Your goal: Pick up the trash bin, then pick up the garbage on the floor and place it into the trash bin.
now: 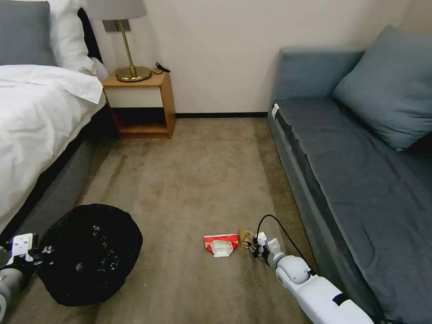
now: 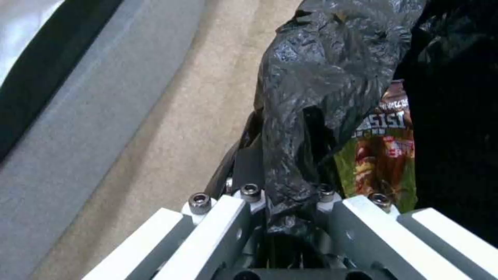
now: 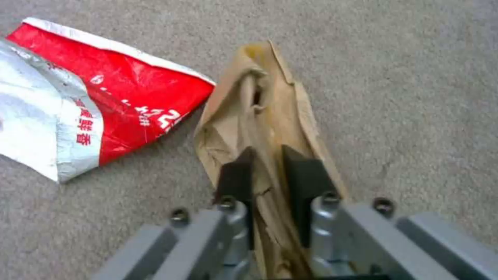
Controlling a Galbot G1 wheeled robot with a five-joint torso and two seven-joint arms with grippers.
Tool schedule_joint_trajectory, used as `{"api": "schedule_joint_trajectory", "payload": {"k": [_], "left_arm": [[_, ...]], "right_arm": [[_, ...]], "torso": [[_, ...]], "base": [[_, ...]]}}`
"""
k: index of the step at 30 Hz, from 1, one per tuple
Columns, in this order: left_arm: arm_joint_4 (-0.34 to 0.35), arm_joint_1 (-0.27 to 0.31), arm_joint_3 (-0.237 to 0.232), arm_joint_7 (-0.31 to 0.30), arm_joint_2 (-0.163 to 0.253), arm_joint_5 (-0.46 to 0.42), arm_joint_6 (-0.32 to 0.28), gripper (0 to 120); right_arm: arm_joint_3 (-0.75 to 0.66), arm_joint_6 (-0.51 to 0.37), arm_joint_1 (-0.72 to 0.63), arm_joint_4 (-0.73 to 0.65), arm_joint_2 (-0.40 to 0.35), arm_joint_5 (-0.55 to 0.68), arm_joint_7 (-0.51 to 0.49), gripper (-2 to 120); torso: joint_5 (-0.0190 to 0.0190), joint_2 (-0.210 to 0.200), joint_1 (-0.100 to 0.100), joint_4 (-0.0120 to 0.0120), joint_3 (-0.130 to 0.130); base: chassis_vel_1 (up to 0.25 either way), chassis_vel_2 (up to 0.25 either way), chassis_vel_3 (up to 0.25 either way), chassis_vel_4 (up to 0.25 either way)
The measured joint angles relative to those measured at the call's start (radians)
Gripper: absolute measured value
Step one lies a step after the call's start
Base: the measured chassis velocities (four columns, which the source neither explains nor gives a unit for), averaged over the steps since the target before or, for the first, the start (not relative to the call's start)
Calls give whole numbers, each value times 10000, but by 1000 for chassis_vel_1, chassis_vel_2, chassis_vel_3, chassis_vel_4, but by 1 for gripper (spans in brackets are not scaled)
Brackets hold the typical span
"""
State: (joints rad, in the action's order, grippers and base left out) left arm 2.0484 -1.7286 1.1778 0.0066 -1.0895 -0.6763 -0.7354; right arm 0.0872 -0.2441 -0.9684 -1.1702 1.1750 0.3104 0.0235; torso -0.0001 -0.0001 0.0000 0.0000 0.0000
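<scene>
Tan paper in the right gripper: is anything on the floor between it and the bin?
Yes, the red-and-white packet. The right gripper is shut on the tan paper; the red-and-white packet lies beside it, then bare carpet to the trash bin, whose liner the left gripper clamps.

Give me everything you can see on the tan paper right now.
The tan paper is a creased, crumpled brown sheet, folded long and narrow, lying on the carpet beside the red-and-white packet, about touching its corner. The right pincer is shut on its near end, dark pads pinching a central ridge. The far end is bunched and puckered.
</scene>
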Motion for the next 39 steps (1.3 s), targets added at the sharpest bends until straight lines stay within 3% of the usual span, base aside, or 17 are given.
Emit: {"api": "schedule_joint_trajectory", "payload": {"k": [2, 4, 12, 15, 20, 22, 26, 31, 39], "left_arm": [[0, 7, -1, 0, -14, 0, 0, 3], [0, 11, -3, 0, -18, 0, 0, 3], [6, 32, -52, 0, -53, 5, -1, 3], [6, 52, -119, -2, -92, 28, 0, 3], [40, 56, -173, -4, -143, 43, 0, 3], [71, 50, -176, -8, -185, 48, 0, 3], [80, 14, -149, -10, -215, 52, -1, 3], [181, -46, -104, -19, -368, 70, 0, 3], [212, -85, -68, -27, -555, 75, 0, 3]], "right_arm": [[-4, 9, 1, 2, 2, -19, -14, 3], [-9, 9, -1, -2, 2, -19, -33, 1], [-217, -2, -211, -749, -107, 316, -174, 0], [-340, -244, -305, -2459, -192, 1151, -529, 0], [50, -304, -264, -4106, -300, 1835, -739, 0], [580, -172, -116, -5478, -244, 2301, -883, 0], [1552, 232, 412, -6627, 60, 2847, -981, 0], [2974, 958, 1558, -6789, 599, 3011, -946, 0], [4790, 1553, 3049, -5693, 2147, 2975, -1082, 0]], "torso": [[0, 0, 0, 0, 0], [1, 0, 0, 0, 0], [1, 0, 0, -1, 0], [1, 0, 0, -1, 0], [-2, 0, 0, 1, 0], [-2, 0, 0, 0, 0], [-2, 0, 0, 1, -1], [-1, 1, 0, 1, 0], [-4, 1, 0, 3, 0]], "base": [[0, 0, 0, 0], [0, 0, 0, 0], [0, 0, 0, 0], [0, 0, 0, 0], [0, 0, 0, 0], [0, 0, 0, 0], [0, 0, 0, 0], [0, 0, 0, 0], [0, 0, 0, 0]]}}
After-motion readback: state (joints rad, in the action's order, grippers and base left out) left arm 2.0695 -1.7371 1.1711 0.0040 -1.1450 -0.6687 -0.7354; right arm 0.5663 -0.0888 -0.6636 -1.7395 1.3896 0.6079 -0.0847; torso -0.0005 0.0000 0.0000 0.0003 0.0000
